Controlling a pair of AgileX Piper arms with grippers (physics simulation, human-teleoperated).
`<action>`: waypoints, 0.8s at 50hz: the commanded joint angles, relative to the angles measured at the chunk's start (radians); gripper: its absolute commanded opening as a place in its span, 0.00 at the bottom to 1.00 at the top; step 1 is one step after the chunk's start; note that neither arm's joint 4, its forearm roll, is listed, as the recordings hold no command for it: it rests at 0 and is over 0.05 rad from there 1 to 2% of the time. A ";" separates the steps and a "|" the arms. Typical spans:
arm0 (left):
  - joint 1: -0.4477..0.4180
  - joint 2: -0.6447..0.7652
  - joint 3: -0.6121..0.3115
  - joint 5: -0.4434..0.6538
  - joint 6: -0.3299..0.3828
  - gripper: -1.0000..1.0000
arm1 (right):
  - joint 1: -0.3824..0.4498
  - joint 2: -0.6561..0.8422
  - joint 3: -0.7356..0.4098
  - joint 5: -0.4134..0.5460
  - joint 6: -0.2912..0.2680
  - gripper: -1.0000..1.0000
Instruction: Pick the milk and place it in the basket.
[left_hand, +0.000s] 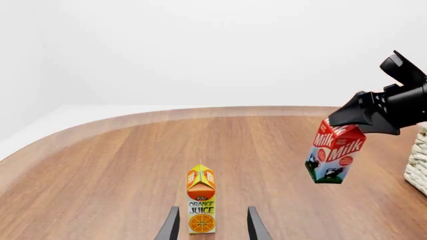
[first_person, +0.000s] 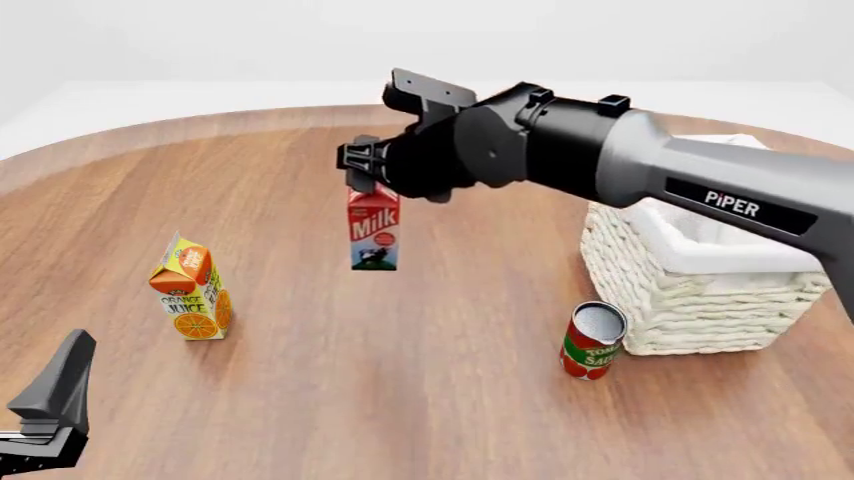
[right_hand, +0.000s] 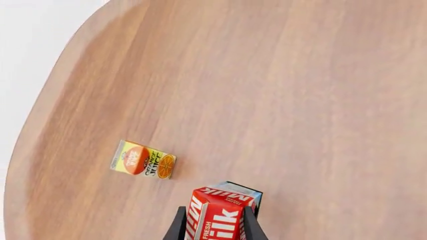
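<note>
While lifted: red-and-blue gable-top milk carton (first_person: 374, 232) is hanging mid-frame above the wooden tabletop (first_person: 400, 400), right gripper (first_person: 367, 180) fingers clenching its top.
Remaining: carrying it right into the cream woven wicker basket (first_person: 694, 290).
Left gripper (left_hand: 212, 225): fingers standing apart, holding nothing.

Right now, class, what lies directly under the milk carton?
The milk hangs from the right tool, lifted off the table. Beneath it only bare wood and the carton's shadow show; the carton hides a small patch in the right wrist view.
</note>
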 joint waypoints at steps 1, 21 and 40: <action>0.000 0.000 0.000 0.000 0.000 1.00 | -0.034 -0.057 -0.010 0.008 -0.004 0.00; 0.000 0.000 0.000 0.000 0.000 1.00 | -0.068 -0.130 0.006 0.022 -0.009 0.00; 0.000 0.000 0.000 0.000 0.000 1.00 | -0.097 -0.212 0.012 0.049 -0.008 0.00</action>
